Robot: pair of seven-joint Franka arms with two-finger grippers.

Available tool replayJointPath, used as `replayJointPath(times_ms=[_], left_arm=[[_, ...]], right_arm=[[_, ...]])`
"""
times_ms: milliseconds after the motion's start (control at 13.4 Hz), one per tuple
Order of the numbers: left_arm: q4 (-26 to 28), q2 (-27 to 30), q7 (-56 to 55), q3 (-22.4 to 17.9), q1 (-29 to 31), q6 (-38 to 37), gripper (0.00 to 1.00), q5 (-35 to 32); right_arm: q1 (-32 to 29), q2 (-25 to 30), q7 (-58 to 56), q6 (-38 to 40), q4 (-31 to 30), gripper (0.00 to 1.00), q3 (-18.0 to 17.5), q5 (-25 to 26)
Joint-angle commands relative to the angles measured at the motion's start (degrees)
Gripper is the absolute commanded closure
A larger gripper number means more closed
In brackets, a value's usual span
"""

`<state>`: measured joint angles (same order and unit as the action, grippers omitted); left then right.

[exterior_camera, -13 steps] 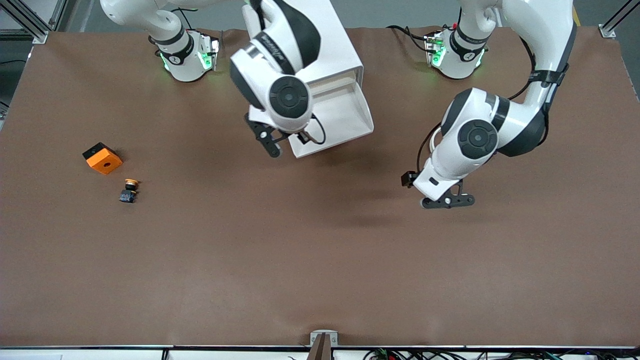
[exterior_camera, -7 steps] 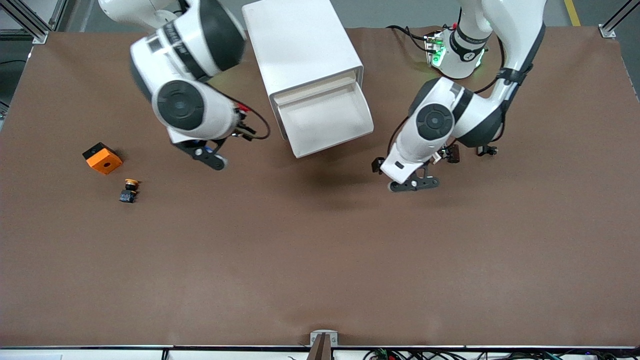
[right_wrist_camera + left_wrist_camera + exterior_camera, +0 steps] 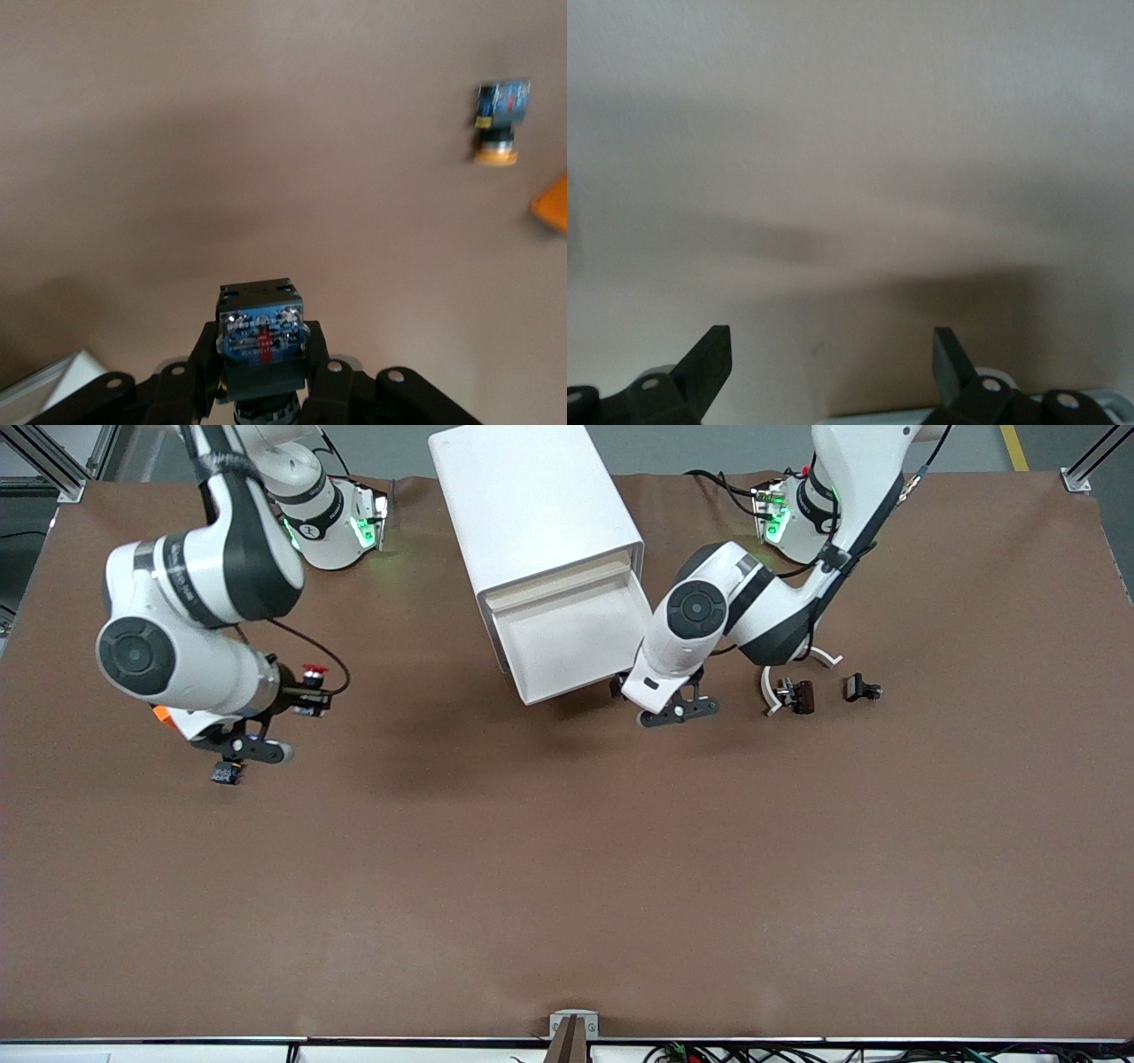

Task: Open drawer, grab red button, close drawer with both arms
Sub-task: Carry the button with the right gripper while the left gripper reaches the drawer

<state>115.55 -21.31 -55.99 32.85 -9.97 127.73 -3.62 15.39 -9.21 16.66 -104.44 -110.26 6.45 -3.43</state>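
Note:
The drawer (image 3: 580,642) stands pulled out of the white cabinet (image 3: 532,505), and its tray shows nothing inside. My right gripper (image 3: 244,750) (image 3: 261,354) is shut on the button (image 3: 261,332). The button's dark body with a blue label shows; so does its red cap. This gripper hangs over the table toward the right arm's end, above a yellow-capped button (image 3: 228,773) (image 3: 498,124). My left gripper (image 3: 678,710) (image 3: 833,354) is open and holds nothing. It hovers low beside the drawer's front corner on the left arm's side.
An orange cube (image 3: 161,714) (image 3: 551,204) lies mostly under the right arm. Toward the left arm's end lie two small dark parts (image 3: 795,695) (image 3: 862,688) and a curved white piece (image 3: 826,657). The wide brown table (image 3: 567,886) stretches toward the front camera.
The right arm swung away from the open drawer toward its own end of the table, carrying the button. The left arm moved in toward the drawer's front corner. The drawer stayed open.

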Motion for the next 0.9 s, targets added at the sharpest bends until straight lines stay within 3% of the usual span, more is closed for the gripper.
replayJointPath(times_ms=[0, 448, 597, 821], left_arm=[[1.3, 0.8, -3.2, 3.2, 0.6, -0.6, 0.00, 0.8], [1.8, 0.7, -6.8, 9.1, 0.5, -3.9, 0.00, 1.9], [2.1, 0.7, -7.2, 10.8, 0.5, -3.9, 0.00, 2.4], [2.2, -1.7, -8.3, 12.1, -0.5, -3.9, 0.00, 5.6]], right_arm=[[-6.3, 1.0, -9.3, -12.7, -8.5, 0.90, -1.1, 1.1], [-10.4, -9.1, -9.3, -26.6, -8.9, 0.88, -1.0, 3.2], [-12.1, -13.0, -9.2, -32.9, -8.9, 0.87, -0.7, 6.2], [-13.2, -14.4, -9.0, -33.8, -9.4, 0.87, -0.6, 8.6]])
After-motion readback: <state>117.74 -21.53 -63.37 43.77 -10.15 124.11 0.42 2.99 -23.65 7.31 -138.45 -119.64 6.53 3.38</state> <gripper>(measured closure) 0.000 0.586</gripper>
